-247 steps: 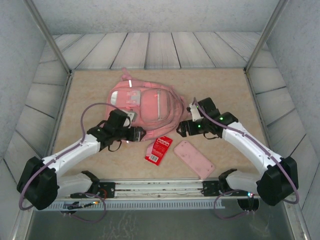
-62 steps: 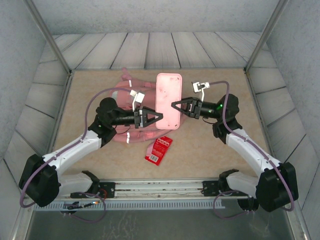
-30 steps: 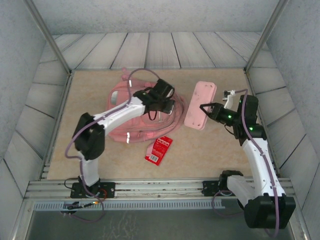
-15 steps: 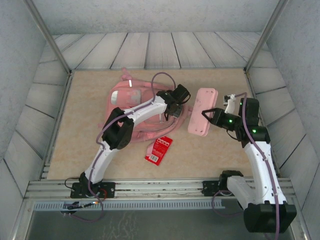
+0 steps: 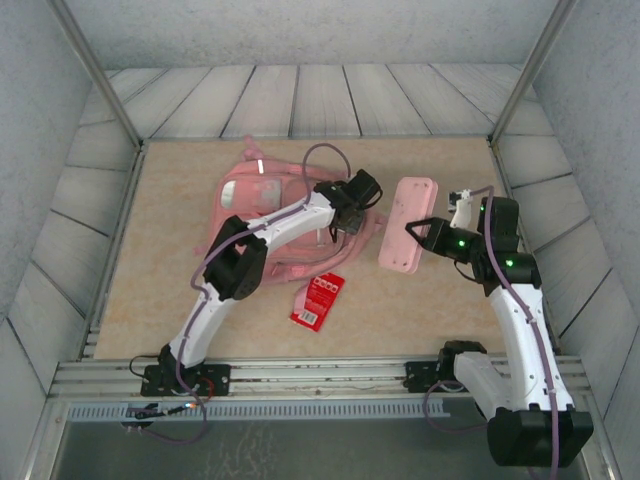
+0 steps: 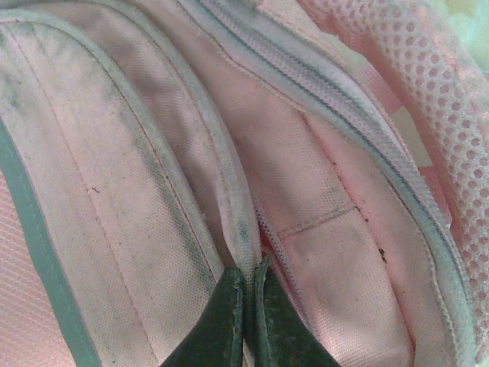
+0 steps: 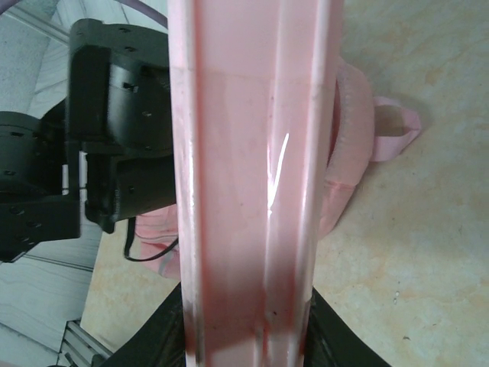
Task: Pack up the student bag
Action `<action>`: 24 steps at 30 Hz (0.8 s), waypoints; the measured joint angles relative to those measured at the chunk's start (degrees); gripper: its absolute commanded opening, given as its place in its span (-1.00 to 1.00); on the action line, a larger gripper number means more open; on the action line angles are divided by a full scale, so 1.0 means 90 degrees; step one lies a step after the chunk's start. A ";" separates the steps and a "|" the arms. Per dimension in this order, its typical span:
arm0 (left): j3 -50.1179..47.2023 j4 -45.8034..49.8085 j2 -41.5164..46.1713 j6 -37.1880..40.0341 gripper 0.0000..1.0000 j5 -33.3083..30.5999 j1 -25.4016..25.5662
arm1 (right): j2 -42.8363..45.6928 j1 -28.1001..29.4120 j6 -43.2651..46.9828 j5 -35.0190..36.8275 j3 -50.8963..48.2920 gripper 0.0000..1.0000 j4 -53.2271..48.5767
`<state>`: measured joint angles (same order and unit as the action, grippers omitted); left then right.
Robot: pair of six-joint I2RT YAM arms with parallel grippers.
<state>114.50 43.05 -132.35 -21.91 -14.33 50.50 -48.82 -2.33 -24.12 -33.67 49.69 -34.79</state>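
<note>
The student bag (image 5: 255, 200), a soft pink backpack, lies flat on the tan table. My left arm reaches across it, and my left gripper (image 5: 352, 222) is at the bag's right side. In the left wrist view that gripper (image 6: 248, 269) is shut, pinching a thin fabric edge of the bag (image 6: 153, 191) beside a zipper seam. My right gripper (image 5: 422, 232) holds a flat pink pencil case (image 5: 406, 222) with its broad face up just right of the bag. In the right wrist view, its fingers (image 7: 164, 329) clamp the case (image 7: 252, 176) from both sides.
A red packet (image 5: 317, 298) lies on the table in front of the bag. The left arm's black wrist (image 7: 114, 153) sits close to the held case. A pink bag strap (image 7: 355, 130) lies on the table by the red packet. Grey walls ring the table.
My left arm has reached further right over the bag, and its gripper has closed on the bag's fabric edge. The right gripper has closed on the pencil case and moved higher.
</note>
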 measured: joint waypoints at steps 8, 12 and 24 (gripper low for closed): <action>-0.1120 -0.0182 0.1426 -0.0066 -1.00 0.1095 -0.0505 | -0.0306 0.0000 0.0340 -0.0032 -0.0051 -0.66 -0.0155; -0.1440 -0.0228 0.2494 -0.0051 -1.00 0.1678 -0.0833 | -0.0826 0.0022 0.0364 -0.0583 -0.0078 -0.66 -0.0049; -0.1979 -0.0211 0.4369 0.0202 -1.00 0.3393 -0.1841 | -0.2657 0.1632 -0.1010 -0.1467 -0.0097 -0.65 0.2455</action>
<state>96.68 41.15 -93.03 -20.10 16.21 33.93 -72.73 12.36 -33.21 -46.87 48.82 -12.69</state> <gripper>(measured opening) 0.067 0.312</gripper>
